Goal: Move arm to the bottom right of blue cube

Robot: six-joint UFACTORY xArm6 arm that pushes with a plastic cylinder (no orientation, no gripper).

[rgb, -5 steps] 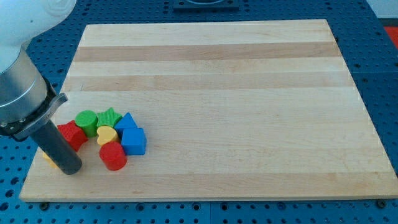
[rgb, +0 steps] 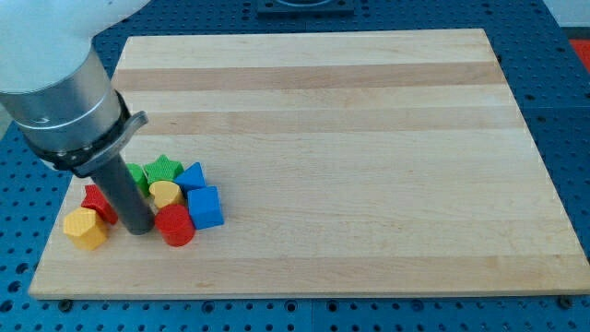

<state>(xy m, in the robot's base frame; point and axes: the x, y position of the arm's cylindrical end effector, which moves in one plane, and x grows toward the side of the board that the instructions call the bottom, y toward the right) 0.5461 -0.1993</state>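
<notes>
The blue cube (rgb: 205, 207) sits at the lower left of the wooden board (rgb: 350, 138), at the right end of a cluster of blocks. My tip (rgb: 139, 227) rests on the board to the left of the cube, beyond the red cylinder (rgb: 174, 225). The rod crosses the green cylinder (rgb: 137, 172) and hides most of it. A blue triangular block (rgb: 192, 175) lies just above the cube.
A yellow heart (rgb: 166, 193) and a green star (rgb: 162, 168) lie in the cluster. A red star (rgb: 96, 202) and a yellow block (rgb: 85, 228) lie left of my tip. The board's bottom edge is close below.
My tip has moved right, from just below the red star to between the red star and the red cylinder. The yellow block it hid now shows.
</notes>
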